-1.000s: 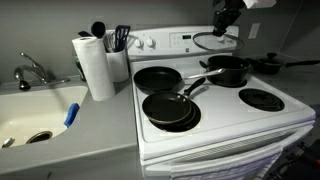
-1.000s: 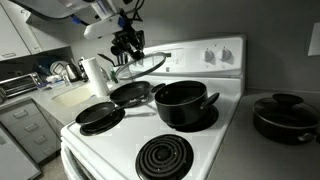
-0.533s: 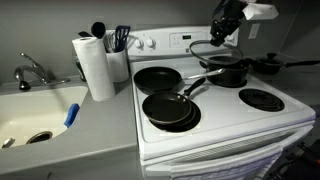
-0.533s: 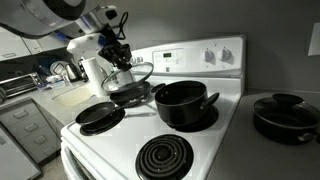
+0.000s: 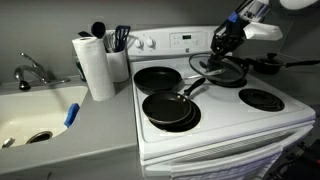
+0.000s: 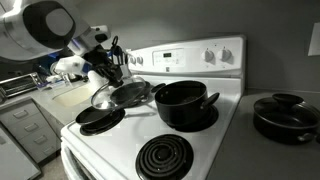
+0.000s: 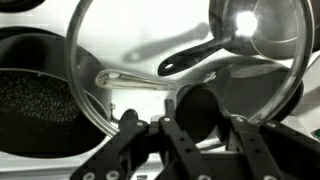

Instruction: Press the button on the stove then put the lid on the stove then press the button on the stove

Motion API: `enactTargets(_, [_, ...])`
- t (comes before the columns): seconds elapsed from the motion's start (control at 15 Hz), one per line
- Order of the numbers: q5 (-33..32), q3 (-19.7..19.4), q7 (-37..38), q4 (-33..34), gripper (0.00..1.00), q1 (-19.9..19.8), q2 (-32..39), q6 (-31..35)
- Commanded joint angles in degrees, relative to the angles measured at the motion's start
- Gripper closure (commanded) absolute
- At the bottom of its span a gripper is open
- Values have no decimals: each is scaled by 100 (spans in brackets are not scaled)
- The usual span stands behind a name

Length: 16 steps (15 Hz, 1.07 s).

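The claw (image 5: 222, 45) (image 6: 110, 68) (image 7: 195, 128), clamped on the small black centre knob (image 7: 195, 106) of a round clear glass lid (image 5: 221, 68) (image 6: 118, 95) (image 7: 150, 55) with a metal rim, holds it tilted above black frying pans (image 5: 168, 108) on the white electric stove (image 5: 272, 122) (image 6: 228, 128).

Clear lid (image 6: 116, 96) tilted over white stove (image 6: 225, 140)

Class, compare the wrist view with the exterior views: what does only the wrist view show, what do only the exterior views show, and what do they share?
Only the wrist view: the black knob pinched between the jaws of the gripper. Only the exterior views: the sink and the paper towel roll. Shared: the glass lid held over the stove, and the black frying pans.
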Motion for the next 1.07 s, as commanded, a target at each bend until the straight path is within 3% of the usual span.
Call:
enactTargets(0.0, [437,64,189,-671,86,67,-280,478])
enactTargets(0.53, [1151,57,163,-1266,86,250,-297,660])
enactTargets(1.0, [1021,82,33,-1480,86,217,-222,443])
